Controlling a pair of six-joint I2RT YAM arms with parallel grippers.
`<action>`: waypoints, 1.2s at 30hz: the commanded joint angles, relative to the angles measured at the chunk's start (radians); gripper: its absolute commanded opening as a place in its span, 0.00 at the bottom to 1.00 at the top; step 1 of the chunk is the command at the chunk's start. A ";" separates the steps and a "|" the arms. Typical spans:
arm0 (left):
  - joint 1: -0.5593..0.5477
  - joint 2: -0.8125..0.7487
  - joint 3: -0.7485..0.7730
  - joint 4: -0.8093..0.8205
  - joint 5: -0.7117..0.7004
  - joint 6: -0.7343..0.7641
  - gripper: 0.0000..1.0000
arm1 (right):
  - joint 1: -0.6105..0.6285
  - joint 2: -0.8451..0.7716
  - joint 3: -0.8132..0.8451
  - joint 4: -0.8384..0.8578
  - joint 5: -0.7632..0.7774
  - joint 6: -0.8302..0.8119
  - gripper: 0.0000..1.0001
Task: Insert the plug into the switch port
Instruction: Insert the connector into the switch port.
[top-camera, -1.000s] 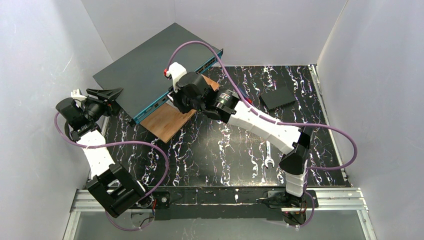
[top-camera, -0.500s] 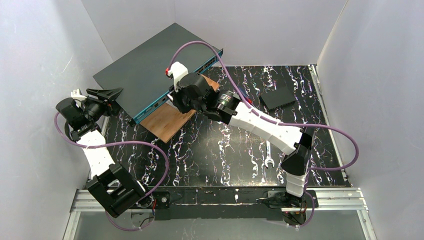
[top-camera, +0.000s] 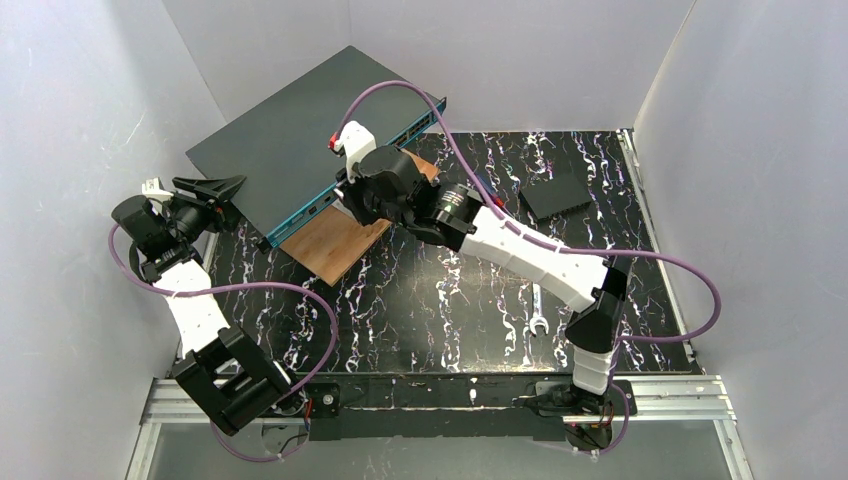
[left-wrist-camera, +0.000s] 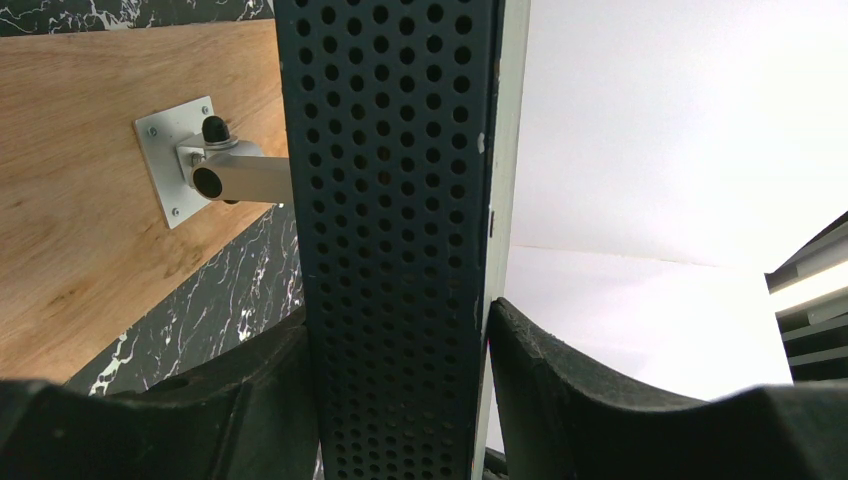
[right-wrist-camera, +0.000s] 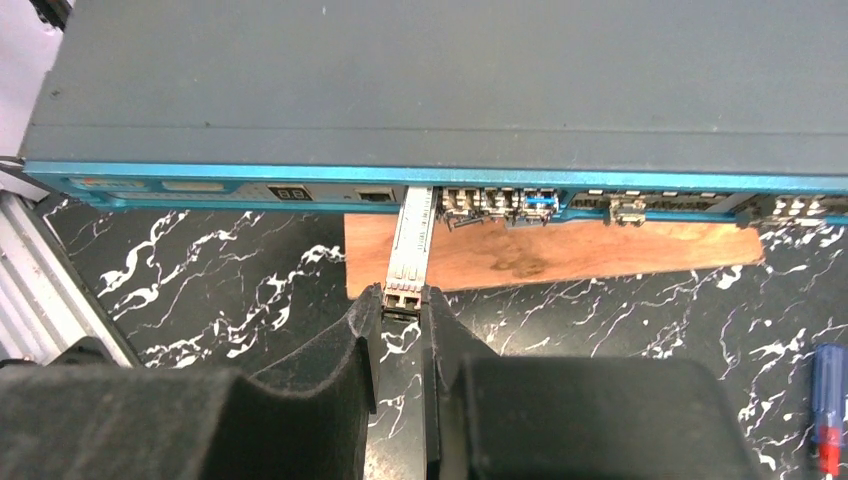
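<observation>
right gripper (right-wrist-camera: 402, 305) is pressing the plug (right-wrist-camera: 412, 240) into the switch (right-wrist-camera: 400, 80) while the left gripper (left-wrist-camera: 395, 330) is bracing the switch's perforated end

the right gripper's fingers (right-wrist-camera: 340, 350) are pinching the near end of the silver plug, whose far tip is meeting the teal port edge (right-wrist-camera: 250, 180) of the switch, just beside the small display; whether it is seated inside the port i cannot tell. compared with a second ago, the right wrist is sitting slightly closer against that edge and its elbow is lying a little farther from the switch. the left gripper is clamping the switch's side panel between both fingers, unchanged from before, as is the switch itself, which is held up well above the wooden board (right-wrist-camera: 560, 250) poking out under its port edge.
</observation>
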 joint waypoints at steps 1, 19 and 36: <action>-0.046 -0.012 0.001 -0.010 0.085 0.081 0.00 | 0.031 -0.057 -0.017 0.219 0.038 -0.051 0.01; -0.049 -0.011 0.000 -0.009 0.084 0.082 0.00 | 0.035 -0.143 -0.318 0.482 0.050 -0.139 0.01; -0.058 -0.014 0.004 -0.010 0.090 0.092 0.00 | 0.008 -0.097 -0.180 0.430 0.016 -0.152 0.01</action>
